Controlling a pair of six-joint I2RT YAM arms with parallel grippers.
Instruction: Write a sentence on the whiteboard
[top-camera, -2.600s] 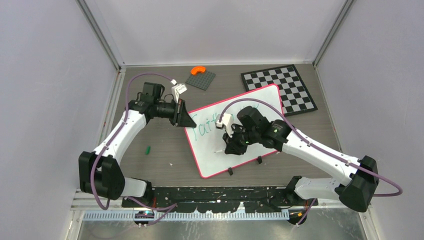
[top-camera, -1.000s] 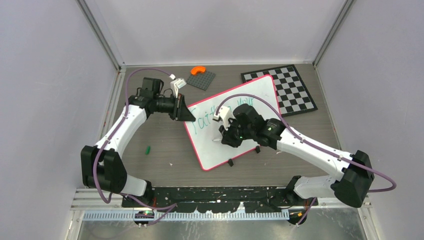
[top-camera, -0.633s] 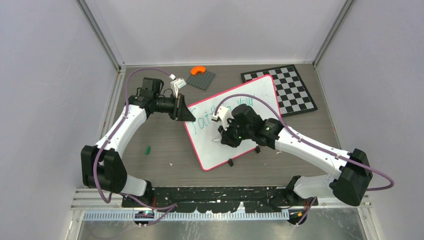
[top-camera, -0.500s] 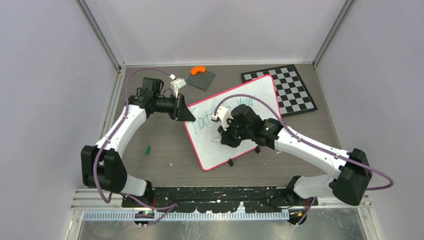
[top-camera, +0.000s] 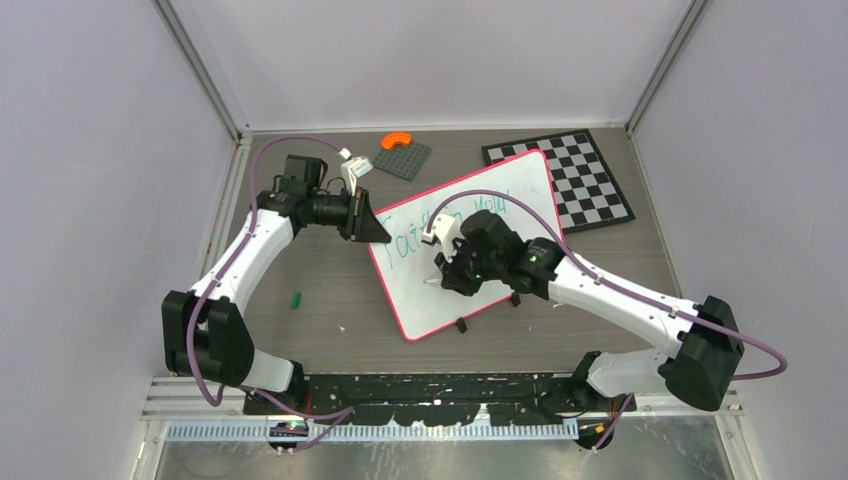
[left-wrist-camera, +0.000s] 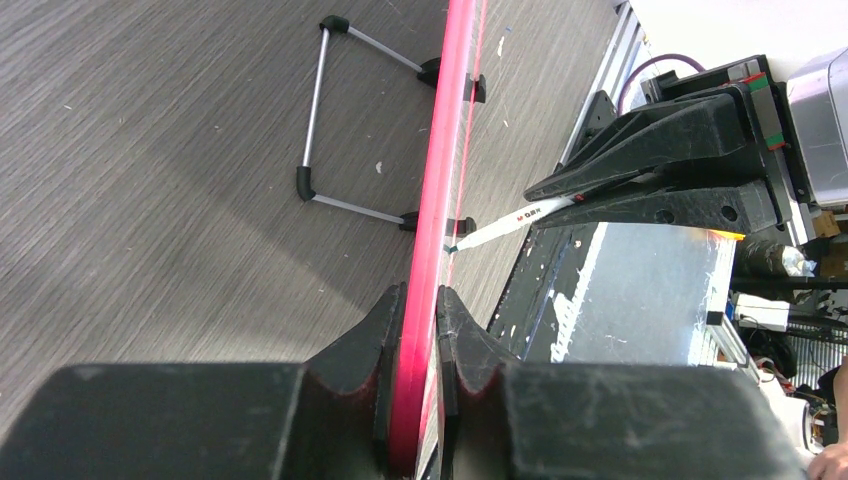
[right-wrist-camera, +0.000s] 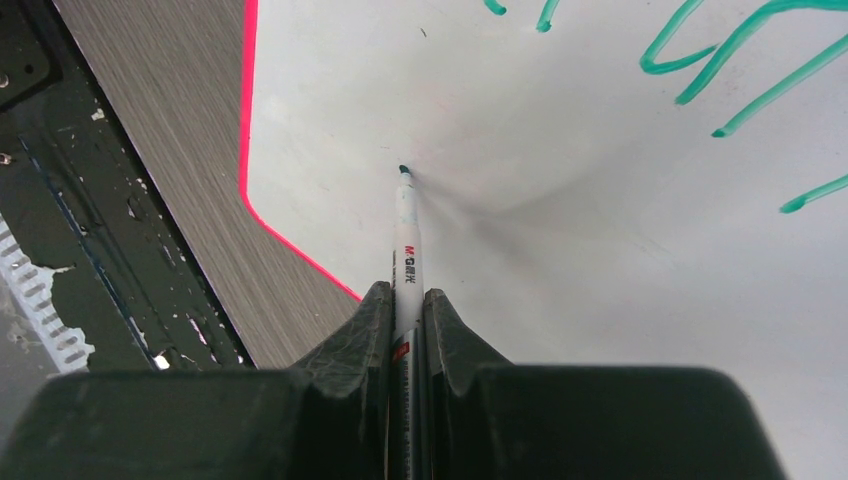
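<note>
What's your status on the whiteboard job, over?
Left gripper jaws shut on whiteboard rim. Right gripper jaws shut on marker, tip at board below green lettering. Nothing in the way.

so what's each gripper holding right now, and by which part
The left gripper pinches the whiteboard by its pink rim, at the edge. The right gripper holds a marker by its barrel, with the green tip sticking out ahead.

the green sentence (top-camera: 405, 244) on the whiteboard (top-camera: 430, 305) is showing "fait" and, at the end, what looks like "world", the middle being partly hidden; the marker (right-wrist-camera: 406, 225) is carrying a small "m" logo.
</note>
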